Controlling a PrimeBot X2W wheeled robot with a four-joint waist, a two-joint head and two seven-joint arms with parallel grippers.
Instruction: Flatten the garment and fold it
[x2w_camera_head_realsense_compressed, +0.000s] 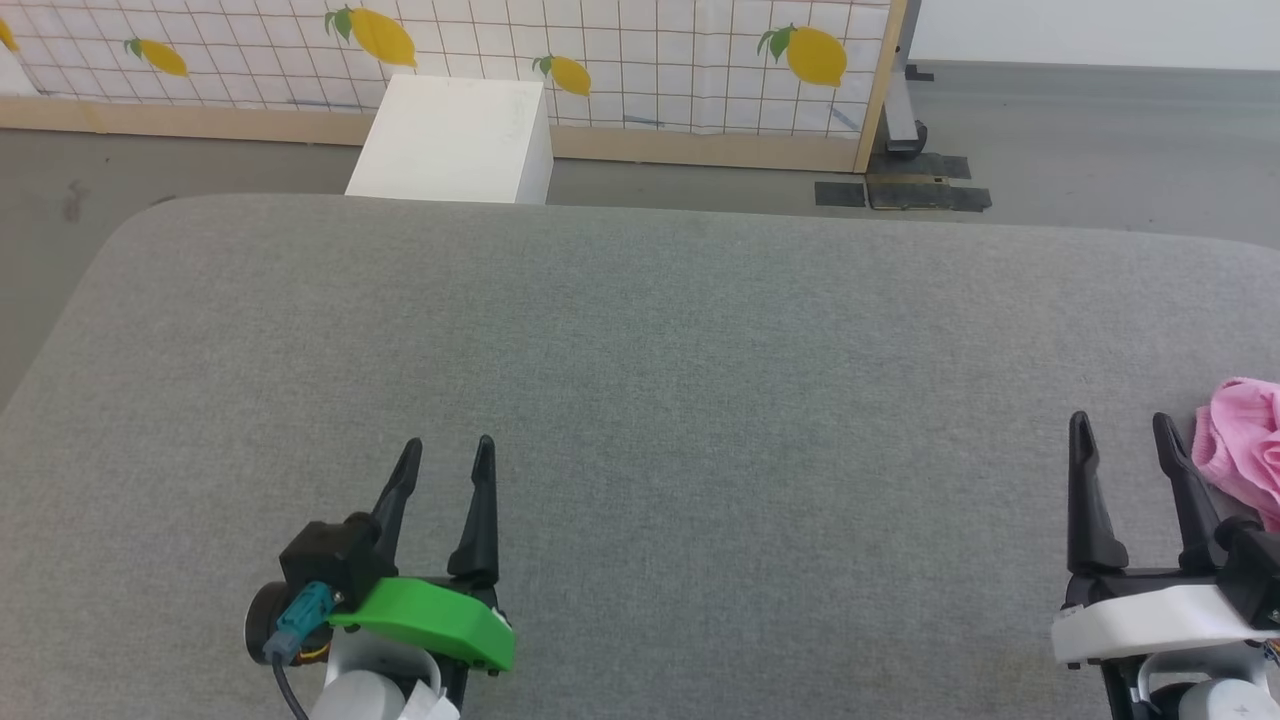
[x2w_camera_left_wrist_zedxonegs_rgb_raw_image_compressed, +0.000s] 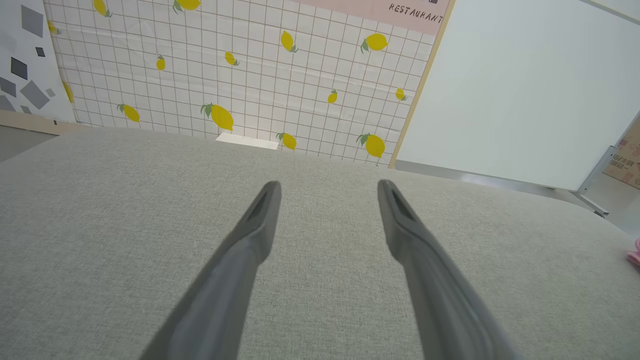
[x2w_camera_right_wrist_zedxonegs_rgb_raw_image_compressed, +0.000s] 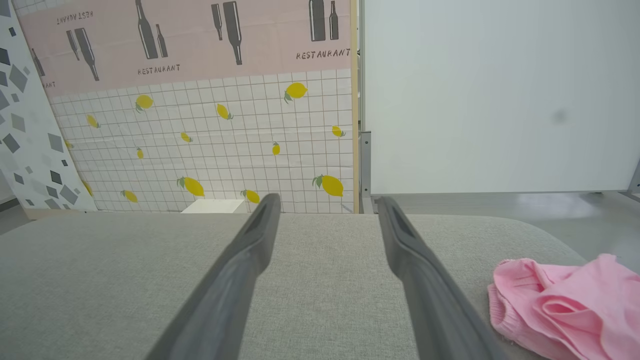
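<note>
Crumpled pink shorts (x2w_camera_head_realsense_compressed: 1245, 448) lying just right of the right gripper (x2w_camera_head_realsense_compressed: 1120, 422); it and the left gripper (x2w_camera_head_realsense_compressed: 448, 445) gape empty.

Grey, fabric-covered tabletop (x2w_camera_head_realsense_compressed: 640, 330) with rounded far corners. One crumpled pink garment (x2w_camera_head_realsense_compressed: 1245, 445) lies directly on it, bunched in loose folds at the right margin of the head view, about midway between front and back.
</note>
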